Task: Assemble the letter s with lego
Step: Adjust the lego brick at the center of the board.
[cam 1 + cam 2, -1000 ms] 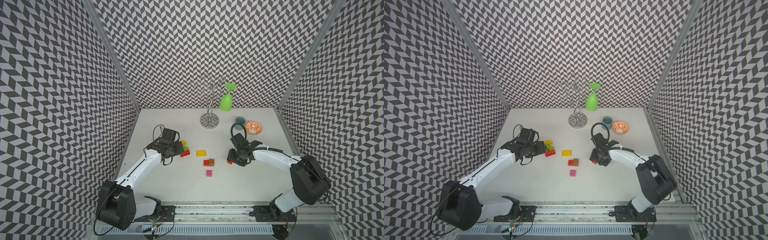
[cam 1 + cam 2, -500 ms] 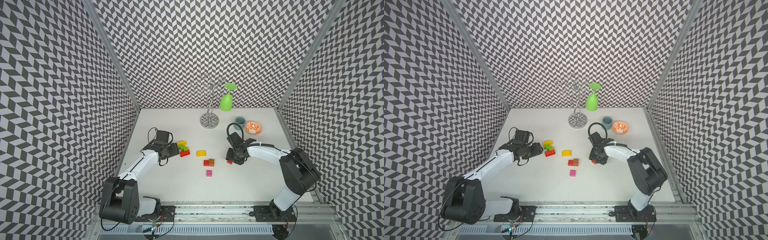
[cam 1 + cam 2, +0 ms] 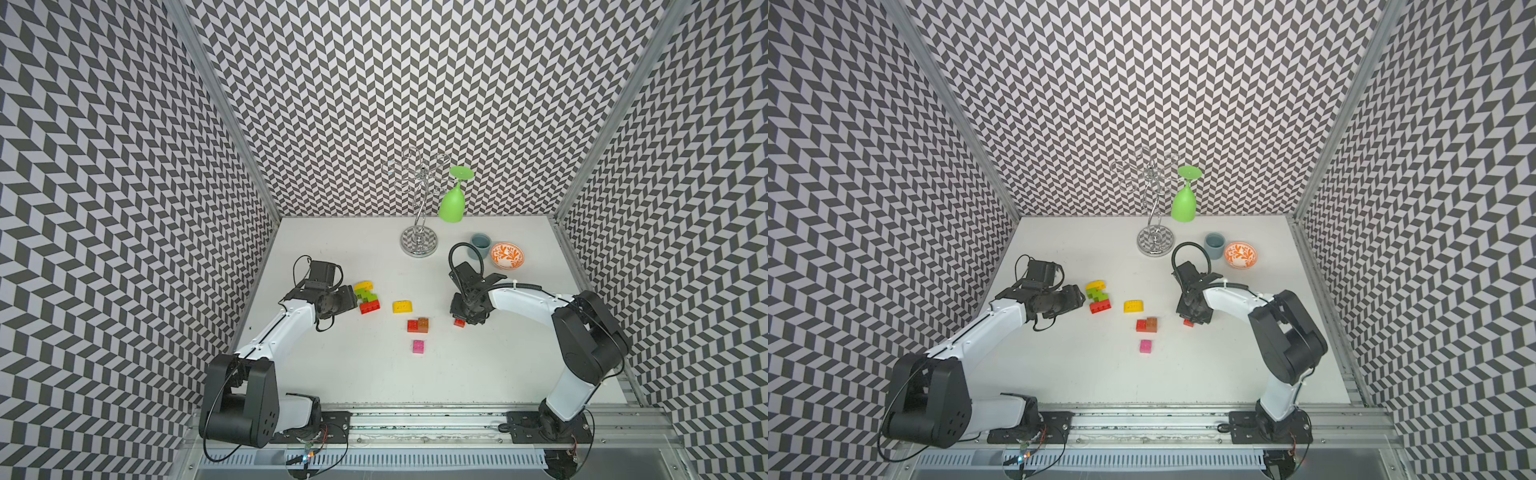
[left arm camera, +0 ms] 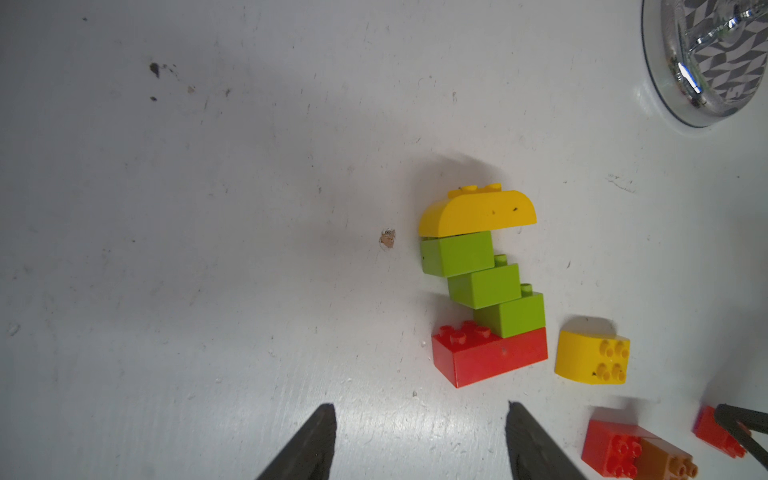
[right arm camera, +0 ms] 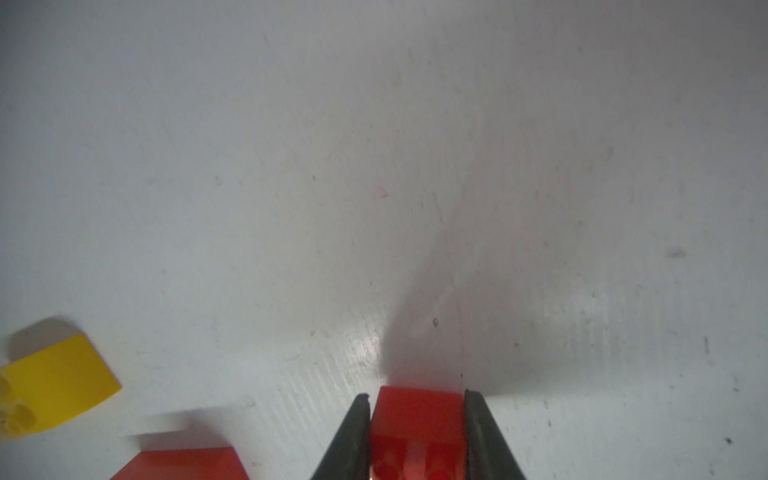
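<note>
**Right claw clamps a red brick; left claw open beside the stepped brick stack**

Seen from above, two robot arms reach in from the near edge of a white table [image 3: 332,365].

The right gripper [image 5: 415,399] is clenched on a red brick [image 5: 415,424]. In its wrist view both black jaws press against the brick's sides. In both top views the brick sits right of centre, showing at the gripper's near side, low at the table. Whether it touches the surface cannot be told.

The left gripper [image 4: 420,409] is released and empty, with its jaws spread apart. It points right toward a joined stack of bricks [image 3: 366,296] just beside it on the left half of the table. The stack runs from far to near. A rounded yellow brick [image 4: 478,212] is at the far end. Three lime green bricks [image 4: 484,284] step rightward from it, and a long red brick [image 4: 490,357] is at the near end.

Right of the stack and apart from it lies a second rounded yellow brick [image 3: 402,306]. Nearer, a small red brick [image 3: 413,325] touches a brown brick [image 3: 423,324]. A pink brick [image 3: 418,346] lies alone, nearer again.

At the far side stands a chrome rack [image 3: 419,241] with a green glass [image 3: 452,203] hanging upside down. Right of it are a grey-blue cup [image 3: 481,245] and an orange-patterned bowl [image 3: 507,254].
</note>
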Available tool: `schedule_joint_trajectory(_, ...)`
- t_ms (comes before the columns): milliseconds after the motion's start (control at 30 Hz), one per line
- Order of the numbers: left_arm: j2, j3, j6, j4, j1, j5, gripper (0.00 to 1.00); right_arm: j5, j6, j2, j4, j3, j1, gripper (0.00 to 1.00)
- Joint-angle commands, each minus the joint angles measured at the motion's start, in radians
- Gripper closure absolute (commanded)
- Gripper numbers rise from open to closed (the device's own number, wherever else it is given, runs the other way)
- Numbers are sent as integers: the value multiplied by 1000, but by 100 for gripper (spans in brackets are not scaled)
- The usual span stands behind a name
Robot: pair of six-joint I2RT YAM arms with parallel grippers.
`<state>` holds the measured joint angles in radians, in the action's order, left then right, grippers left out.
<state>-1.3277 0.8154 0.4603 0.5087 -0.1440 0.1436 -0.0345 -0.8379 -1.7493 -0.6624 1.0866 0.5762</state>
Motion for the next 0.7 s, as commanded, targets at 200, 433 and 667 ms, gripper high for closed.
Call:
schedule_joint_trajectory(200,9,-10,-19,-21,16,20,34,6,250,57,-127,100,43,97)
schedule_joint_trajectory(433,10,-7,-15,-21,18,14,34,48,459,-21,-192,106,114,98)
schedule_joint_trajectory(667,9,-7,-15,-21,19,8,34,19,506,-94,-133,80,163,93)
